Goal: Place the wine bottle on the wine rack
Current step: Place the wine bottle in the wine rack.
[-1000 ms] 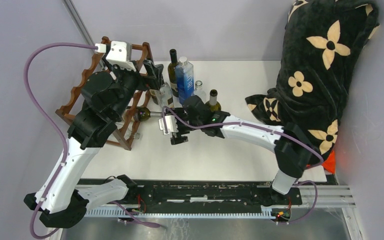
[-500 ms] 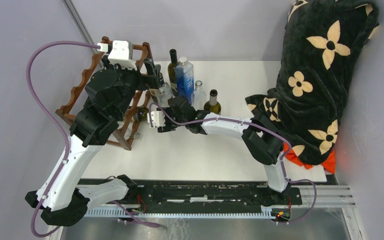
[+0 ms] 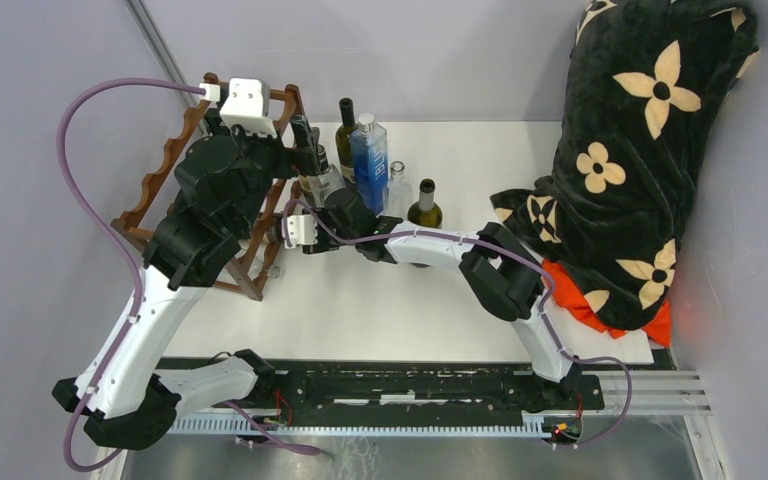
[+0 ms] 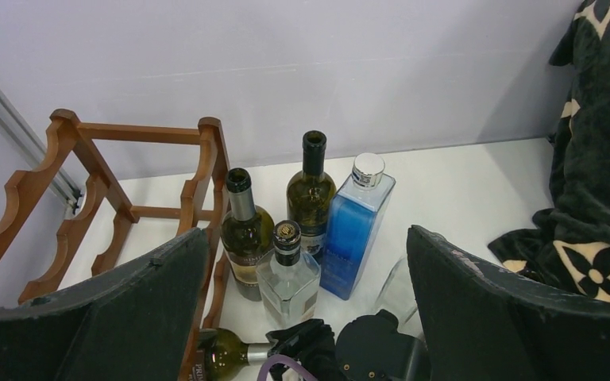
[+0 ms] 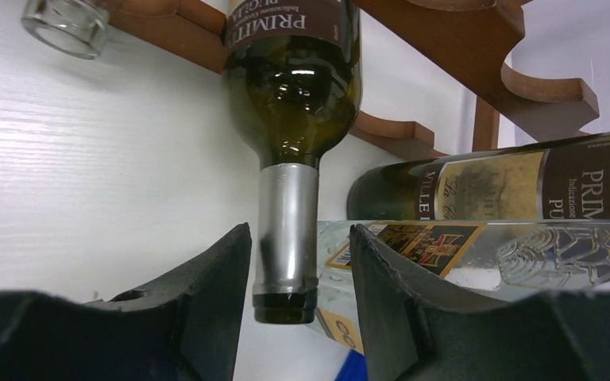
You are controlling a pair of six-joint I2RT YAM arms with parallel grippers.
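A dark green wine bottle [image 5: 290,87] lies on its side, body resting in the lowest row of the reddish-brown wine rack [image 3: 156,190], silver-foiled neck pointing out over the table. My right gripper [image 5: 298,238] has closed in around that neck, a finger on each side. From the left wrist view the same bottle [image 4: 221,355] shows at the rack's [image 4: 206,159] foot with the right gripper [image 4: 290,343] on its neck. My left gripper [image 4: 306,238] hangs wide open above the rack's right end [image 3: 305,145], holding nothing.
Upright bottles crowd the rack's right side: two green ones [image 4: 246,238] [image 4: 311,198], a blue one [image 4: 357,226], a clear square one [image 4: 287,278], another green one [image 3: 425,208]. A clear bottle's mouth [image 5: 57,25] pokes from the rack. A black flowered blanket [image 3: 640,150] fills the right.
The right arm has reached left to the rack's foot, and its jaws have narrowed from wide open to close around the lying bottle's neck. The left arm has barely moved.
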